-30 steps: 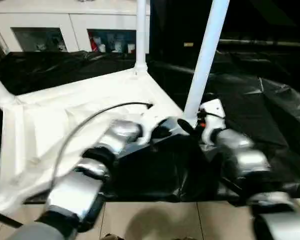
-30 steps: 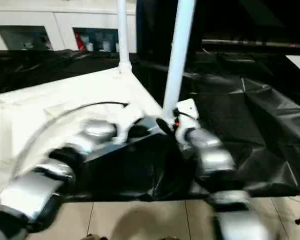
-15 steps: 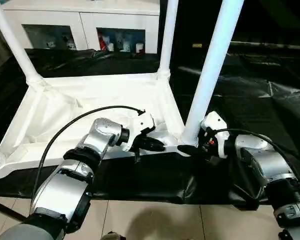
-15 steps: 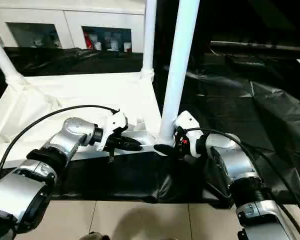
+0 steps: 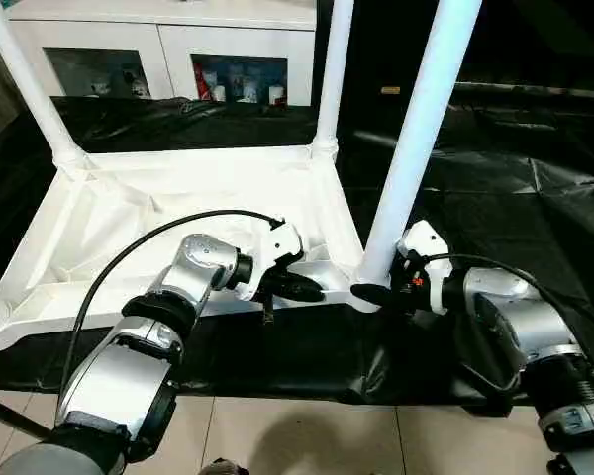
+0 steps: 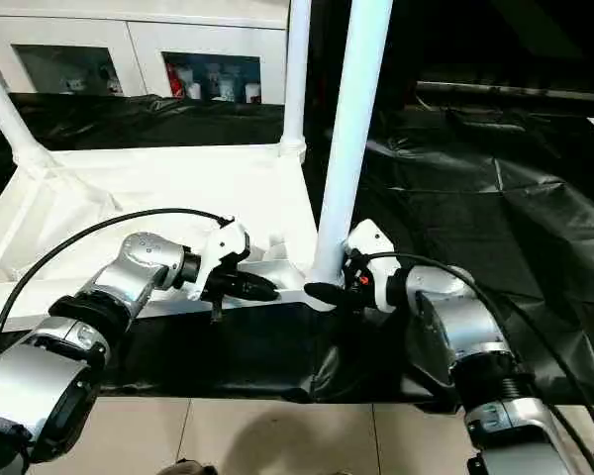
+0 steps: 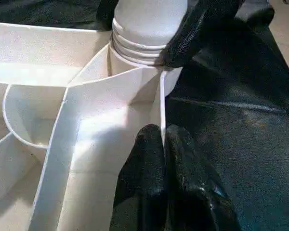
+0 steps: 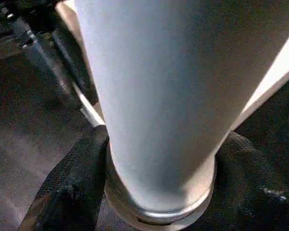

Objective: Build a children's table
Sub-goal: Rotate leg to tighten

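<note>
Tabletop (image 5: 178, 198): laid upside down on black sheeting (image 5: 495, 198), three legs seen standing in its corner sockets. Near-right leg (image 5: 416, 139): since a second ago, right tool (image 6: 329, 293) has narrowed around its base; both fingers now flank it, apparently gripping. Left tool (image 5: 302, 290): closed throughout, gripping the thin wall of the near rim beside that socket. Judged: leg being seated or tightened.
</note>
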You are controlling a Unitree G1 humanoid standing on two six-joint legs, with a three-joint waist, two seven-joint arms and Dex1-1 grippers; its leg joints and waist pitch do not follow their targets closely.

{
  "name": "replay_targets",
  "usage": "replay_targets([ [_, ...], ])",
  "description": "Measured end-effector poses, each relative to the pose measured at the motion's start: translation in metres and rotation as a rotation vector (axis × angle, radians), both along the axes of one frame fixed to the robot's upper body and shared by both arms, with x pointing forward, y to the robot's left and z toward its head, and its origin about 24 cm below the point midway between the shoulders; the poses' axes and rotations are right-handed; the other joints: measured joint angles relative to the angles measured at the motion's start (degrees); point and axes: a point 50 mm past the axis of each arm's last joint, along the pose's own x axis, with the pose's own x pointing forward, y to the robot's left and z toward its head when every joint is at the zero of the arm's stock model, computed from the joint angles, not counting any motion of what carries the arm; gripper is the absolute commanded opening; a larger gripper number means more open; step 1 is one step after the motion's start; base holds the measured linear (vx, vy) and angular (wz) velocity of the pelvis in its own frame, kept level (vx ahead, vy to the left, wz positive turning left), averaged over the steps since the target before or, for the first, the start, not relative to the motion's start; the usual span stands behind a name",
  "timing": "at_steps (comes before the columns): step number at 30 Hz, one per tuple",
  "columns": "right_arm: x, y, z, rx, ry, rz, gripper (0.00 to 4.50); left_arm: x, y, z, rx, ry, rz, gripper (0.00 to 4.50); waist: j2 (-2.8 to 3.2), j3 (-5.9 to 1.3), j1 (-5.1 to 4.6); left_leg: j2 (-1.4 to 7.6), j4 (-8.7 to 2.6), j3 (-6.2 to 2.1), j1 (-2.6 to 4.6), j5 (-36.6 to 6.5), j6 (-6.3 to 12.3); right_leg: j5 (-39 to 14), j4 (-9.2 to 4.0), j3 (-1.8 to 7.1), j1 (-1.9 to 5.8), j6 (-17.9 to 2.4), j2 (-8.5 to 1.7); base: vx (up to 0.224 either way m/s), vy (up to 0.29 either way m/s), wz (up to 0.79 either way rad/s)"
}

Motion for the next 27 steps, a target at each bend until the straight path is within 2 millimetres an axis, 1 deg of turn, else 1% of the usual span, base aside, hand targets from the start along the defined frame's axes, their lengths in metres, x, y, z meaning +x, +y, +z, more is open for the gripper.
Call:
replay_targets([
  [2, 0.002, 0.002, -0.003, 0.014, -0.012, -0.047, 2.73, 0.001, 0.001, 0.000, 0.001, -0.011, 0.028, 0.00, 0.00, 0.00, -0.29, 0.00, 0.00, 0.00, 0.00, 0.00, -0.01, 0.01, 0.00, 0.00, -0.01, 0.00, 0.00, 0.000, 0.000, 0.00],
  [6, 0.012, 0.014, -0.012, 0.087, -0.035, -0.302, 2.72, 0.008, -0.008, -0.002, 0.006, -0.069, 0.161, 0.00, -0.15, 0.02, -1.36, -0.04, 0.01, -0.02, 0.02, 0.00, -0.01, -0.05, -0.06, 0.03, 0.02, 0.09, -0.01, 0.000, 0.000, 0.00],
  [8, 0.015, 0.015, -0.012, 0.093, -0.041, -0.366, 2.72, 0.009, -0.013, -0.003, 0.006, -0.081, 0.191, 0.00, -0.15, 0.02, -1.57, -0.08, 0.02, -0.02, 0.02, 0.00, -0.01, -0.14, -0.16, 0.06, 0.04, 0.23, -0.02, 0.000, 0.000, 0.00],
  [10, 0.020, 0.026, -0.016, 0.132, -0.039, -0.523, 2.72, 0.011, -0.020, -0.004, 0.004, -0.094, 0.250, 0.00, -0.21, -0.02, -1.92, -0.08, 0.02, -0.02, 0.07, 0.00, -0.01, -0.14, -0.15, 0.07, 0.06, 0.24, -0.02, 0.000, 0.000, 0.00],
  [12, 0.024, 0.042, -0.019, 0.161, -0.044, -0.716, 2.72, 0.012, -0.031, -0.005, 0.003, -0.106, 0.318, 0.00, -0.21, -0.04, -2.54, -0.10, 0.01, -0.03, 0.10, 0.00, -0.02, -0.15, -0.18, 0.07, 0.04, 0.26, -0.03, 0.000, 0.000, 0.00],
  [13, 0.025, 0.043, -0.019, 0.160, -0.042, -0.752, 2.72, 0.012, -0.036, -0.006, 0.001, -0.106, 0.332, 0.00, -0.19, -0.05, -2.60, -0.13, 0.01, -0.05, 0.11, 0.00, -0.01, -0.16, -0.25, 0.07, 0.09, 0.27, -0.03, 0.000, 0.000, 0.00],
  [16, 0.026, 0.047, -0.020, 0.155, -0.050, -0.793, 2.72, 0.012, -0.043, -0.007, -0.001, -0.111, 0.352, 0.00, -0.12, -0.09, -2.62, -0.16, -0.04, -0.06, 0.15, 0.00, -0.01, -0.16, -0.40, 0.08, 0.22, 0.28, -0.04, 0.000, 0.000, 0.00],
  [17, 0.026, 0.047, -0.020, 0.155, -0.051, -0.796, 3.07, 0.012, -0.043, -0.007, 0.000, -0.112, 0.353, 0.00, -0.11, -0.10, -2.61, -0.17, -0.08, -0.07, 0.14, 0.00, -0.01, -0.16, -0.48, 0.08, 0.24, 0.28, -0.04, 0.000, 0.000, 0.00],
  [18, 0.026, 0.047, -0.020, 0.157, -0.054, -0.797, 3.28, 0.012, -0.043, -0.007, 0.000, -0.112, 0.353, 0.00, -0.11, -0.10, -2.61, -0.17, -0.15, -0.07, 0.13, 0.00, -0.01, -0.16, -0.61, 0.06, 0.27, 0.28, -0.03, 0.000, 0.000, 0.00],
  [19, 0.026, 0.047, -0.020, 0.160, -0.055, -0.798, 3.42, 0.012, -0.043, -0.007, -0.001, -0.112, 0.352, 0.00, -0.11, -0.10, -2.61, -0.18, -0.21, -0.07, 0.12, 0.00, -0.01, -0.16, -0.69, 0.06, 0.27, 0.28, -0.03, 0.000, 0.000, 0.00],
  [21, 0.027, 0.046, -0.020, 0.182, -0.046, -0.794, 3.50, 0.012, -0.043, -0.006, -0.001, -0.112, 0.351, 0.00, -0.08, -0.12, -2.63, -0.21, -0.30, -0.07, 0.11, 0.00, 0.00, -0.15, -0.88, 0.06, 0.29, 0.28, -0.03, 0.000, 0.000, 0.00],
  [23, 0.027, 0.044, -0.020, 0.176, -0.055, -0.782, 3.75, 0.012, -0.043, -0.006, -0.002, -0.112, 0.346, 0.00, -0.07, -0.12, -2.63, -0.25, -0.37, -0.06, 0.08, 0.00, 0.00, -0.14, -0.98, 0.08, 0.31, 0.27, -0.03, 0.000, 0.000, 0.00],
  [24, 0.028, 0.041, -0.019, 0.166, -0.060, -0.761, 3.83, 0.012, -0.043, -0.006, -0.003, -0.112, 0.341, 0.00, -0.07, -0.12, -2.60, -0.27, -0.36, -0.05, 0.08, 0.00, 0.00, -0.11, -0.98, 0.10, 0.31, 0.25, -0.03, 0.000, 0.000, 0.00],
  [26, 0.027, 0.036, -0.018, 0.138, -0.069, -0.691, 3.83, 0.012, -0.041, -0.005, -0.004, -0.111, 0.330, 0.00, -0.07, -0.12, -2.60, -0.27, -0.37, -0.05, 0.05, 0.00, 0.00, -0.01, -0.97, 0.10, 0.29, 0.20, -0.03, 0.000, 0.000, 0.00],
  [27, 0.027, 0.032, -0.017, 0.100, -0.080, -0.617, 3.83, 0.012, -0.039, -0.005, -0.005, -0.110, 0.318, 0.00, -0.06, -0.11, -2.58, -0.26, -0.38, -0.05, 0.03, 0.00, 0.00, 0.14, -0.97, 0.09, 0.25, 0.19, -0.03, 0.000, 0.000, 0.00],
])
